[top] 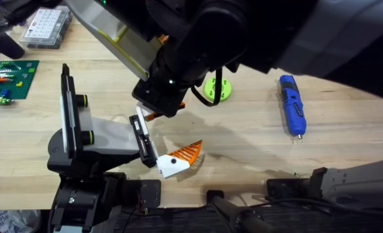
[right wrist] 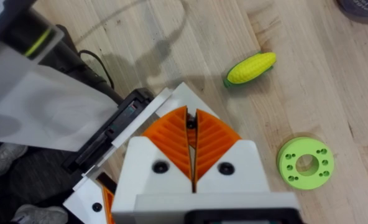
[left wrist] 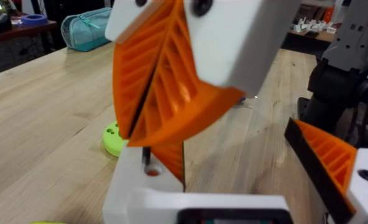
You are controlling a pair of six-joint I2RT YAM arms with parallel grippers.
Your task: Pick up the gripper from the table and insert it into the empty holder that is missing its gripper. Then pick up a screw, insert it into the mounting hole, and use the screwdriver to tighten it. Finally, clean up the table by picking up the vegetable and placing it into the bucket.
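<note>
The grey-and-black holder lies at the left with its black rail pointing right. The rail carries two orange-and-white fingers set apart, which are my left gripper, open. One finger lies bare. The other, the gripper, sits under my right gripper. My right gripper is shut on a small dark screw just above the white base's hole. The blue screwdriver lies at the right. The vegetable, a corn cob, lies farther off.
A lime-green round part lies to the right of the holder. A green brick plate and a clear parts box sit at the far left. A dark round rim shows past the corn; I cannot tell what it is.
</note>
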